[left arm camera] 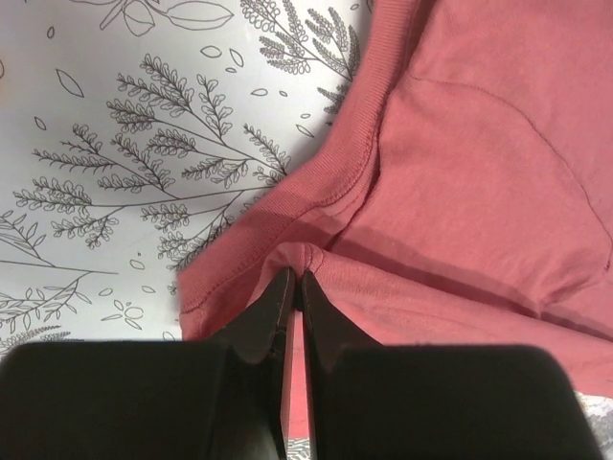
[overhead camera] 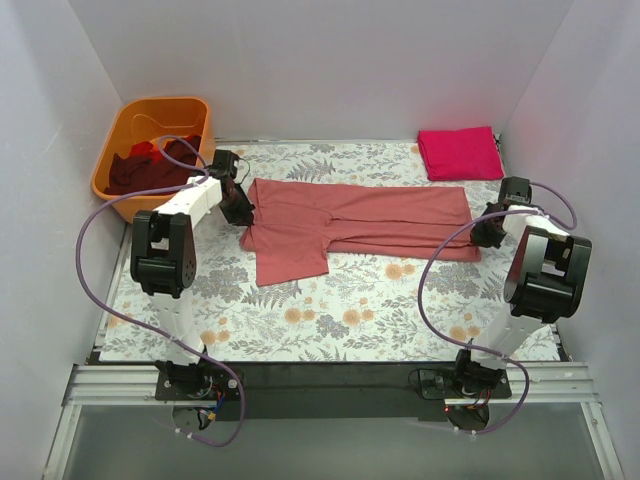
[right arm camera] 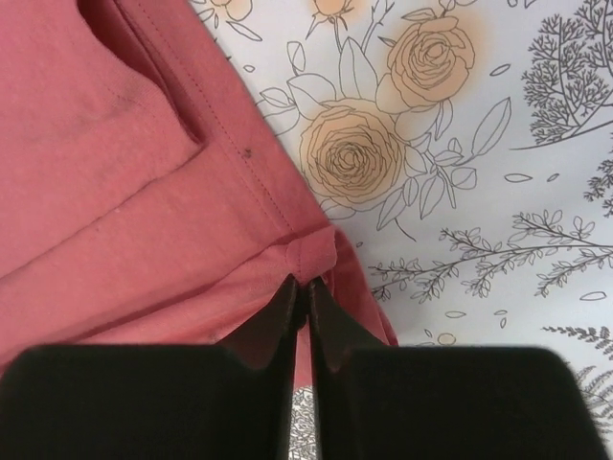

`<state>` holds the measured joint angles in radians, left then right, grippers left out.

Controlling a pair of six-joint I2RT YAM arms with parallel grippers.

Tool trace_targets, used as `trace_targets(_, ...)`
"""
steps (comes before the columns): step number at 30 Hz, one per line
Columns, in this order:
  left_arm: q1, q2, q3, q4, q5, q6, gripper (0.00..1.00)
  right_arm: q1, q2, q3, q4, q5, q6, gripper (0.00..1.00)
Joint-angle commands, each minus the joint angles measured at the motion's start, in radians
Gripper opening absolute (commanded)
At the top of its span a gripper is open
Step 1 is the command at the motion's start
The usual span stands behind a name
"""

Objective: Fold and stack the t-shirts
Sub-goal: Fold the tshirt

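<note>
A dusty salmon-pink t-shirt (overhead camera: 370, 220) lies on the floral table cover, folded lengthwise into a long strip, with one sleeve hanging toward the near side. My left gripper (overhead camera: 243, 212) is at its left end. In the left wrist view that gripper (left arm camera: 295, 276) is shut on a pinch of the t-shirt (left arm camera: 460, 172) beside the ribbed collar. My right gripper (overhead camera: 487, 232) sits at the right end. In the right wrist view it (right arm camera: 301, 281) is shut on a bunched corner of the t-shirt (right arm camera: 115, 192) at the hem. A folded bright magenta t-shirt (overhead camera: 459, 153) lies at the back right.
An orange tub (overhead camera: 125, 125) at the back left holds dark maroon and red t-shirts (overhead camera: 150, 168). The floral table cover (overhead camera: 350, 300) shows bare in front of the salmon shirt. White walls stand close on three sides.
</note>
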<state>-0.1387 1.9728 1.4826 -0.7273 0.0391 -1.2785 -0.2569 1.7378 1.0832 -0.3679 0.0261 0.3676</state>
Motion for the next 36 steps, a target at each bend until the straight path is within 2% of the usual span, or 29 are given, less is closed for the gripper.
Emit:
trace_targets(1, 0.014, 0.005, 0.018, 0.049, -0.068, 0.018, 0.00, 0.001, 0.000, 0.024, 0.081, 0.029, -0.010, 0.16)
trace_targets(2, 0.014, 0.005, 0.016, 0.054, -0.067, 0.024, 0.01, 0.004, 0.000, 0.026, 0.081, 0.032, -0.013, 0.23)
trace_targets(4, 0.014, -0.008, 0.019, 0.058, -0.064, 0.024, 0.12, 0.018, -0.010, 0.035, 0.081, 0.034, -0.022, 0.29)
trace_targets(5, 0.014, -0.018, 0.019, 0.057, -0.065, 0.025, 0.27, 0.025, -0.018, 0.035, 0.080, 0.037, -0.027, 0.37)
trace_targets(7, 0.011, -0.063, 0.013, 0.060, -0.068, 0.025, 0.41, 0.045, -0.056, 0.032, 0.075, 0.057, -0.035, 0.45)
trace_targets(8, 0.008, -0.080, 0.005, 0.062, -0.071, 0.027, 0.56, 0.071, -0.072, 0.030, 0.070, 0.073, -0.035, 0.50)
trace_targets(11, -0.002, -0.168, -0.030, 0.057, -0.099, 0.041, 0.76, 0.131, -0.136, 0.015, 0.049, 0.101, -0.035, 0.57)
trace_targets(17, -0.064, -0.392, -0.211, 0.029, -0.130, 0.027, 0.77, 0.241, -0.302, -0.090, 0.049, 0.052, -0.021, 0.63)
trace_targets(18, -0.093, -0.443, -0.281, 0.025, -0.130, 0.019, 0.77, 0.255, -0.338, -0.107, 0.066, 0.029, -0.021, 0.63)
trace_targets(19, -0.116, -0.466, -0.312, 0.022, -0.130, 0.010, 0.72, 0.310, -0.356, -0.127, 0.073, 0.002, -0.018, 0.63)
trace_targets(21, -0.185, -0.502, -0.399, 0.013, -0.130, -0.019, 0.70, 0.359, -0.395, -0.181, 0.092, -0.060, -0.003, 0.64)
trace_targets(27, -0.334, -0.479, -0.522, 0.011, -0.189, -0.076, 0.63, 0.542, -0.443, -0.298, 0.175, -0.135, 0.051, 0.64)
trace_targets(31, -0.381, -0.427, -0.512, 0.011, -0.266, -0.084, 0.56, 0.645, -0.422, -0.322, 0.188, -0.143, 0.059, 0.63)
trace_targets(36, -0.423, -0.370, -0.472, 0.005, -0.306, -0.087, 0.48, 0.703, -0.393, -0.332, 0.202, -0.172, 0.054, 0.63)
